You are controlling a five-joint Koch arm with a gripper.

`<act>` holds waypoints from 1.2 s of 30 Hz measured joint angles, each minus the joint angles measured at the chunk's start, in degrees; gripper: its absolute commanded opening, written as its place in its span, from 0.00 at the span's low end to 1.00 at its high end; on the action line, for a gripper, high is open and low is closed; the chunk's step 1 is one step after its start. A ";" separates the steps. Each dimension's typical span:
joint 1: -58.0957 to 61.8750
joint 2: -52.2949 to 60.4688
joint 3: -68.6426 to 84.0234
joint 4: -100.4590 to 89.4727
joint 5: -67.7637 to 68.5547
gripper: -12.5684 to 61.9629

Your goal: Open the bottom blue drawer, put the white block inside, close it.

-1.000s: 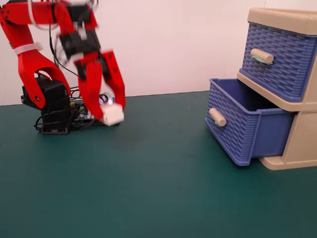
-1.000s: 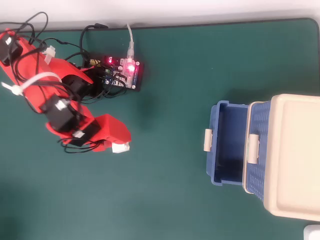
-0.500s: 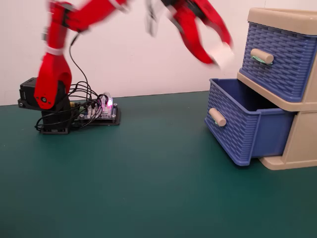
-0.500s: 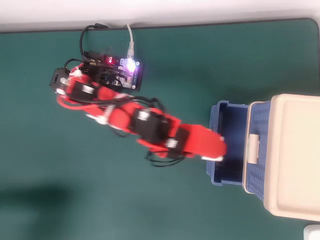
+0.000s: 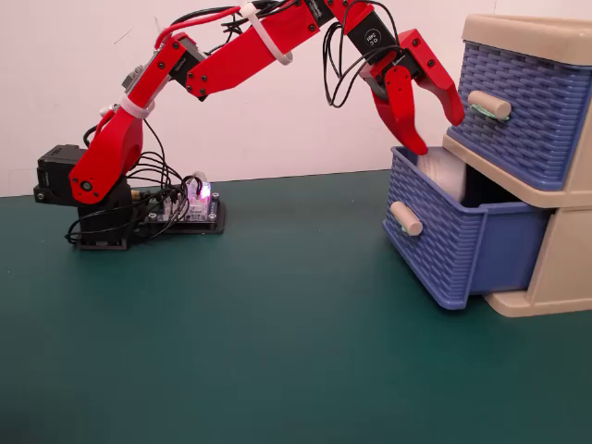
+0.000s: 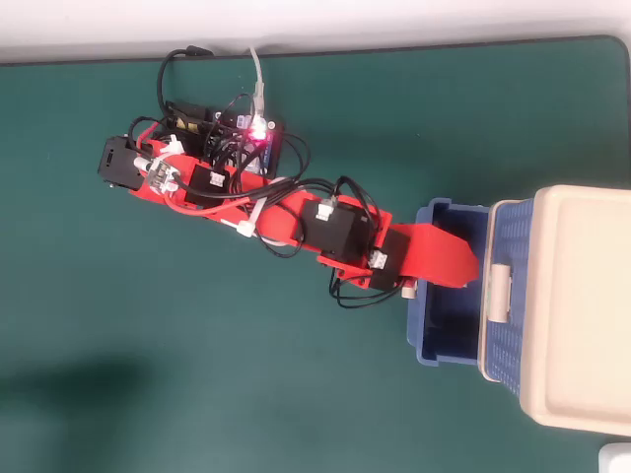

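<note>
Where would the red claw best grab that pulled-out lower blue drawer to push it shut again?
Probably by the beige cylindrical handle on the bottom blue drawer. It sticks out from the drawer's front and lies level, so the tool, now open above the drawer, could come down from above at the front, straddle the handle and push toward the beige frame.

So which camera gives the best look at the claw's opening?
The fixed view: the claw shows side-on, both tips spread apart above the bottom blue drawer. In the overhead view the claw is only a red shape, its gap hidden.
</note>
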 measured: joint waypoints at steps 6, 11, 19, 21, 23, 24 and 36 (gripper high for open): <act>0.09 1.93 -1.85 1.49 2.81 0.62; 1.49 8.35 -2.02 18.11 0.44 0.62; 5.54 2.29 1.23 24.17 -10.90 0.62; 5.63 -1.14 1.23 23.55 -12.39 0.62; 5.63 -3.16 1.23 22.85 -13.36 0.62; 5.63 -4.04 1.23 22.15 -13.54 0.62; 4.48 -12.39 1.14 3.08 -13.10 0.62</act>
